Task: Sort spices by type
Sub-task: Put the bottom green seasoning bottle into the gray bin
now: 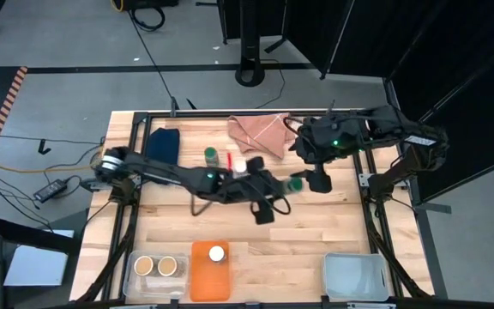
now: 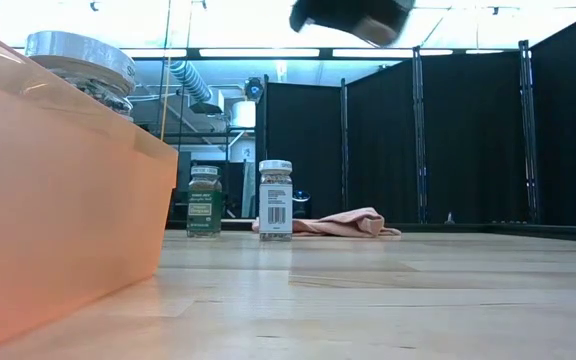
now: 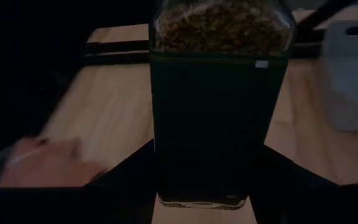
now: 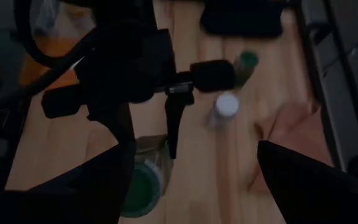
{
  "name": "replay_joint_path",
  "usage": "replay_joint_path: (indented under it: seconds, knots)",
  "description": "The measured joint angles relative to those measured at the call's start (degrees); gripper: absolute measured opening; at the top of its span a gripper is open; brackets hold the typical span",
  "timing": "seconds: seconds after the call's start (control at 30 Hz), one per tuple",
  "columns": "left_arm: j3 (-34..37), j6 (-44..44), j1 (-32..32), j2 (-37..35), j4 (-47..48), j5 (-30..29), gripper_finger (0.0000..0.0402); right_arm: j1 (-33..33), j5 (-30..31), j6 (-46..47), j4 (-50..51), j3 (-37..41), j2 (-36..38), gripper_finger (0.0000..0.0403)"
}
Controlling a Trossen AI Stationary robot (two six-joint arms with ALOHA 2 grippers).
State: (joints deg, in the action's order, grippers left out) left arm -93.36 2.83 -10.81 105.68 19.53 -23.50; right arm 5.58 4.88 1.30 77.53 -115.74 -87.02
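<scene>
Table (image 1: 316, 232): you have bare wood in the middle, bins along the near edge, cloths at the far edge.
Orange bin (image 1: 197, 279): it holds one white-lidded jar (image 1: 217, 254); beside it a clear tray (image 1: 131, 279) carries the two tan-lidded jars (image 1: 159, 267). A clear bin (image 1: 354, 276) stands well apart toward the right.
Left gripper (image 1: 292, 182): its fingers are pinched on a green-lidded jar (image 3: 219, 106), gripping the glass body low down, lid end pointing away from the arm.
Right gripper (image 1: 319, 179): its fingers stand spread, hovering just beside that same jar with nothing between them.
Loose jars: you still have a second green-lidded jar (image 2: 205, 201) and a white-lidded jar (image 2: 275, 199) upright near the pink cloth (image 2: 338, 224).
Handling: treat each jar as light, rigid and slick glass that would likely crack if dropped. Take it across the label band at mid-body, not the lid, which may turn.
Risk: if you hand over, close the right fingers before the left ones let go.
</scene>
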Motion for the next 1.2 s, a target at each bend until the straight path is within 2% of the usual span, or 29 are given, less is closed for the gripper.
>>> replay_joint_path:
  seconds: [0.23, 0.43, 0.7, 0.97, 1.2]
  knots:
    - [0.0, -1.5, 3.3, 6.6, -13.8, 9.8, 0.0191, 3.0, 0.0, 5.4, 11.7, 0.0, 0.0, 0.0340]
    - [0.0, 0.4, 7.5, 8.5, -19.8, 15.3, 0.0191, 5.9, 0.4, 8.7, 12.4, 0.0, 0.2, 0.0337]
    - [5.0, 3.2, 9.3, 8.4, -27.9, 16.0, 0.0193, 5.9, 6.1, 9.3, 12.5, 0.2, 0.5, 0.0339]
    - [10.7, 6.6, 9.3, 8.4, -37.7, 16.1, 0.0196, 4.1, 6.2, 6.0, 12.3, 0.4, 0.0, 0.0346]
    - [12.0, 6.8, 9.3, 8.4, -41.2, 16.1, 0.0197, 1.3, 6.0, 4.7, 12.4, 7.3, 0.0, 0.0347]
